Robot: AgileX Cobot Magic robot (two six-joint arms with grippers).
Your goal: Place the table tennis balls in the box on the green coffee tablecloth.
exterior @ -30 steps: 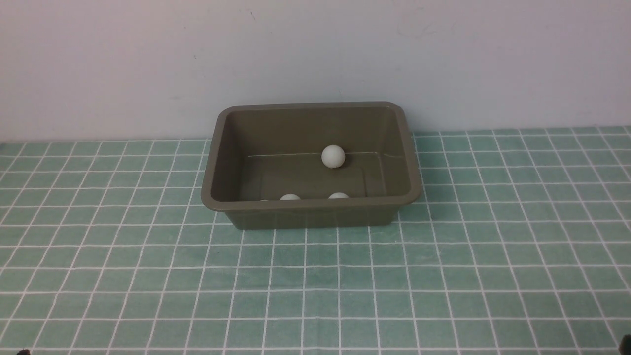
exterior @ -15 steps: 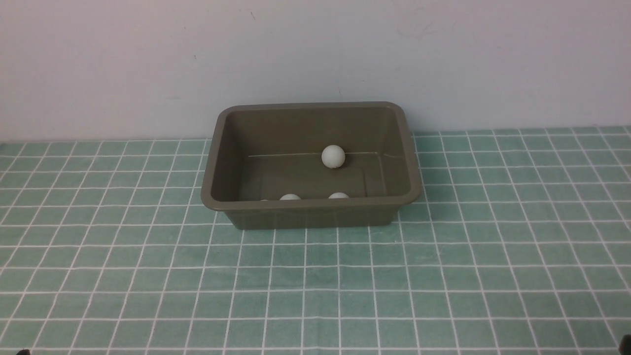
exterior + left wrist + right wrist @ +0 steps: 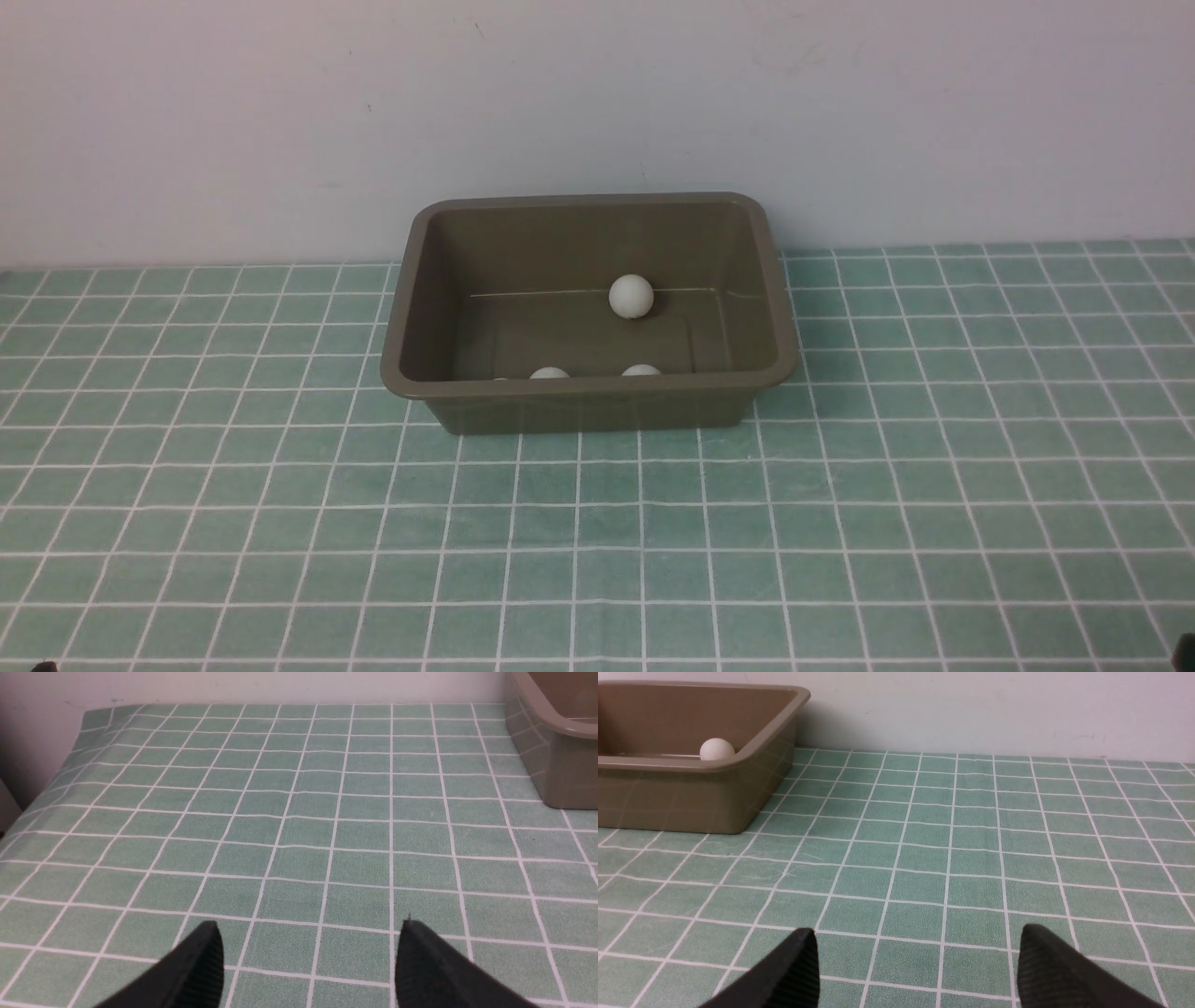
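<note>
Table tennis balls: one [image 3: 631,296] lies by the far wall inside the box [image 3: 775,308]; two more [image 3: 549,373] [image 3: 641,371] peek above the near rim, and a sliver beside them may be the fourth.
Box: long axis across the front view, on the green coffee tablecloth [image 3: 597,541].
Left gripper [image 3: 308,952]: fingers wide, empty; box forward and rightward, well apart.
Right gripper [image 3: 917,961]: fingers wide, empty; box forward and leftward, seemingly nearer.
Views: right wrist shows one ball [image 3: 717,749]; left wrist only the box's corner.
Judgement: task appears finished.
</note>
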